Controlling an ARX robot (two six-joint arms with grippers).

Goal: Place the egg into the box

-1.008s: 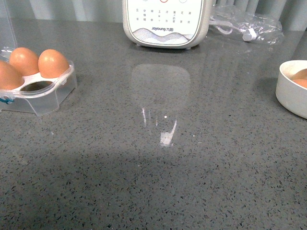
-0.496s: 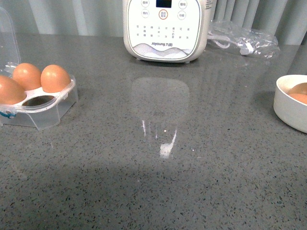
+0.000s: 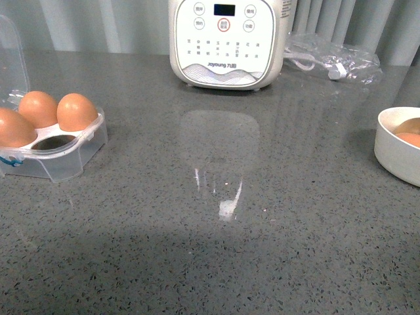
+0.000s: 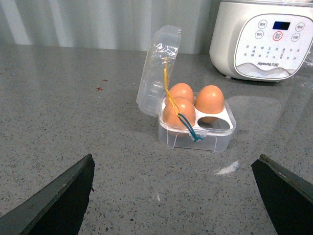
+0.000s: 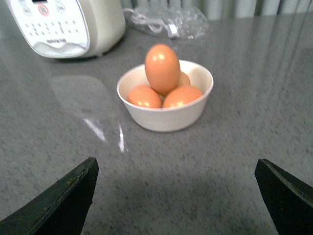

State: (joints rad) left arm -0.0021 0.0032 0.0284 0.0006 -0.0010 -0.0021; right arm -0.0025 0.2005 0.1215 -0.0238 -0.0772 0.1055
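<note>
Clear box (image 4: pixel 195 134) holds three eggs (image 4: pixel 210 99), one cell (image 4: pixel 217 124) vacant. We note left gripper (image 4: pixel 176 160) and right gripper (image 5: pixel 176 162) both spread wide, empty. The egg (image 5: pixel 162 68) sits topmost in the bowl (image 5: pixel 164 120).

We are counting one clear box (image 4: pixel 217 141) on the surface (image 3: pixel 216 262). It is holding three brown eggs: a first egg (image 4: pixel 178 111), a second egg (image 4: pixel 181 91) and a third egg (image 4: pixel 210 99). Of its four cells, we are finding three filled and one empty cell (image 4: pixel 218 125). We are counting one white bowl (image 5: pixel 166 117). In it we are seeing three eggs plainly: a top egg (image 5: pixel 162 68), a lower egg (image 5: pixel 144 96) and another lower egg (image 5: pixel 182 96). A sliver of what may be a fourth egg (image 5: pixel 185 78) is showing behind them. We are also counting one white cooker (image 3: pixel 226 42) and one clear plastic bag (image 3: pixel 335 56).
</note>
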